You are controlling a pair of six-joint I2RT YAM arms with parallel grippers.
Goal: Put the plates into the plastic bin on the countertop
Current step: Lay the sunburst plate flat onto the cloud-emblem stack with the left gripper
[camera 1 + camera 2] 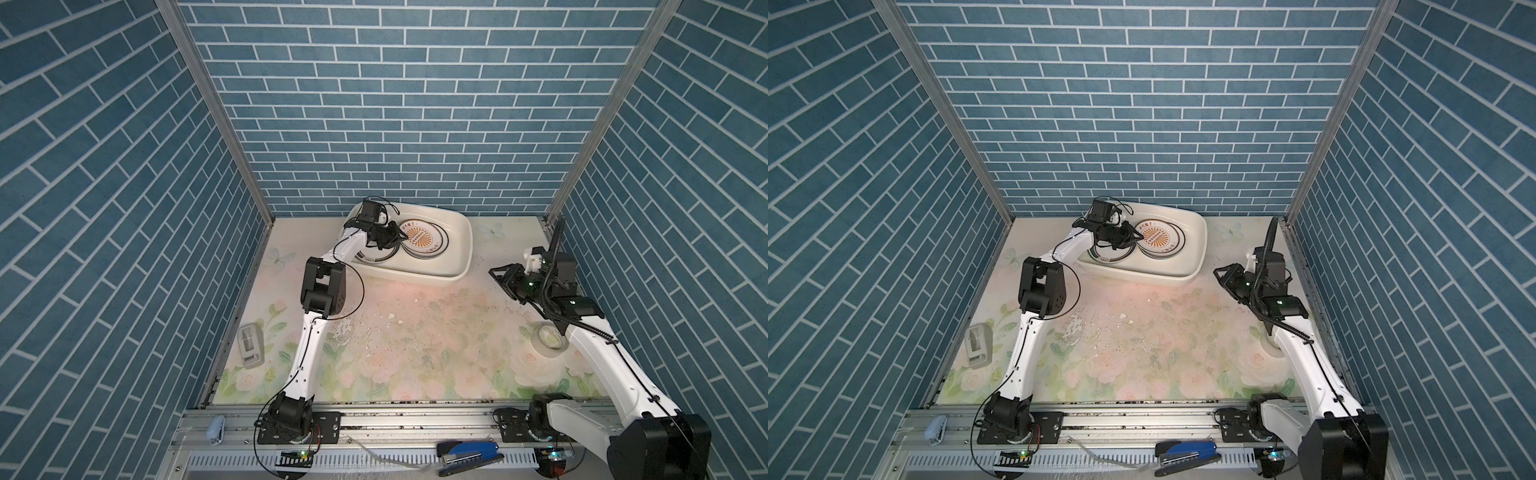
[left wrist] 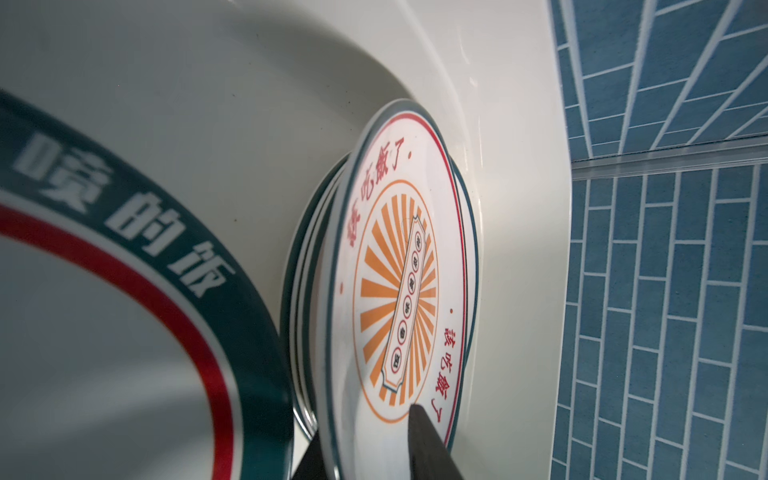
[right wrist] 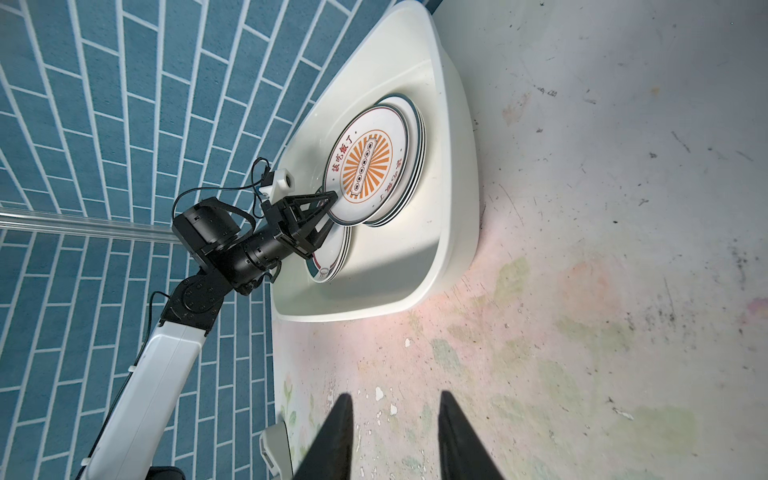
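Note:
The plastic bin (image 1: 464, 266) (image 1: 1198, 253) (image 3: 451, 216) sits at the back of the countertop (image 1: 415, 332). Inside it lie two stacks of plates: a right stack with a sunburst plate (image 1: 422, 243) (image 1: 1160, 240) (image 2: 399, 291) (image 3: 365, 166) on top, and a lower left stack (image 1: 374, 258) (image 2: 124, 299) (image 3: 330, 262). My left gripper (image 1: 401, 240) (image 1: 1139, 239) (image 2: 365, 424) (image 3: 331, 208) is open, one finger above and one below the top plate's near rim. My right gripper (image 1: 496, 274) (image 1: 1219, 272) (image 3: 395, 399) hovers open and empty over the countertop, right of the bin.
A tape roll (image 1: 548, 338) lies by the right arm. By the left wall stands a grey tape dispenser (image 1: 250, 345) (image 1: 978, 345). A blue stapler (image 1: 469, 455) and a small pale one (image 1: 216, 430) rest on the front rail. Blue brick walls enclose three sides.

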